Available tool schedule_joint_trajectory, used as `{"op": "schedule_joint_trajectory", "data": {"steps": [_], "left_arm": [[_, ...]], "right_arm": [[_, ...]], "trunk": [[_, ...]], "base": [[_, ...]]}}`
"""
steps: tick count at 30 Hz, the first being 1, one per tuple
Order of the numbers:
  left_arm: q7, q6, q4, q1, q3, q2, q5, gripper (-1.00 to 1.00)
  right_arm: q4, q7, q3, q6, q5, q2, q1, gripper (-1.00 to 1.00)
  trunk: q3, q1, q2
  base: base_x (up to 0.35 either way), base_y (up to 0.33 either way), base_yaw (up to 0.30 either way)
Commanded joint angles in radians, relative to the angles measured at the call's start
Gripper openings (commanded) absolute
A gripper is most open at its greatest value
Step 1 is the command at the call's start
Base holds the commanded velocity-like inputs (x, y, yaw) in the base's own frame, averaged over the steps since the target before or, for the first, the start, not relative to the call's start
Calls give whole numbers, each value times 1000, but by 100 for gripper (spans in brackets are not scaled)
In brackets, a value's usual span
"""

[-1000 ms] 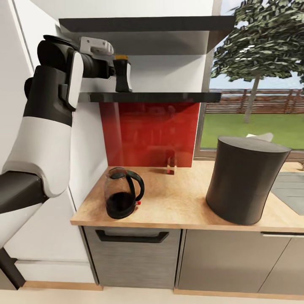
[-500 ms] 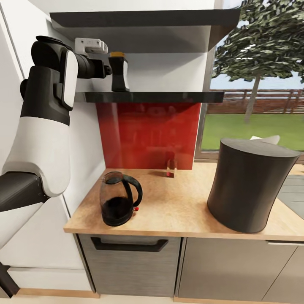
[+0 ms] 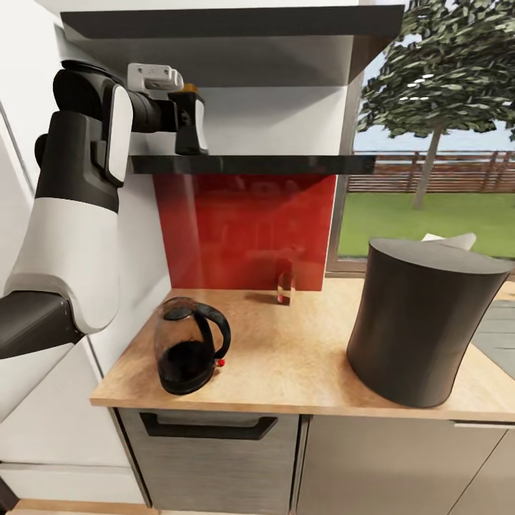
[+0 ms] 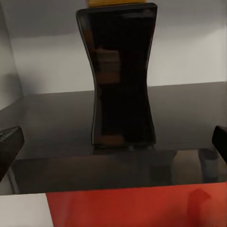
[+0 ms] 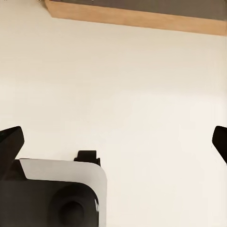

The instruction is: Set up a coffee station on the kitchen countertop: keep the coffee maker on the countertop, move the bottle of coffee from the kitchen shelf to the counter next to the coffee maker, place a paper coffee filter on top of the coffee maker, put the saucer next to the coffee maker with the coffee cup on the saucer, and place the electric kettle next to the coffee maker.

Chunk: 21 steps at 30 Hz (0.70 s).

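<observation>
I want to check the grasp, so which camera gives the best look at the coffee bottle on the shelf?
The left wrist view: the bottle of coffee stands upright, centred between the open fingertips. In the head view the bottle is small, partly behind the left gripper. The right wrist view faces the floor.

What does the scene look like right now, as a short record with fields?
left gripper: open, raised at shelf height, fingertips either side of the bottle of coffee
bottle of coffee: upright on the dark shelf, not gripped
electric kettle: on the kitchen countertop, left end
right gripper: open, over pale floor
small clear glass: by the red backsplash
</observation>
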Motion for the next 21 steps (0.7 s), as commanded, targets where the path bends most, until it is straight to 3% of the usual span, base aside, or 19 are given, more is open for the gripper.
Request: {"op": "schedule_joint_trajectory", "data": {"steps": [1, 21], "left_arm": [[-5, 3, 0, -1, 0, 0, -10, 100], [-5, 3, -23, -1, 0, -1, -10, 100]], "right_arm": [[1, 0, 2, -3, 1, 0, -1, 100], [1, 0, 3, -3, 1, -1, -1, 100]], "trunk": [[-1, 0, -1], [-1, 0, -1]], "base": [[40, -32, 0], [84, -4, 0]]}}
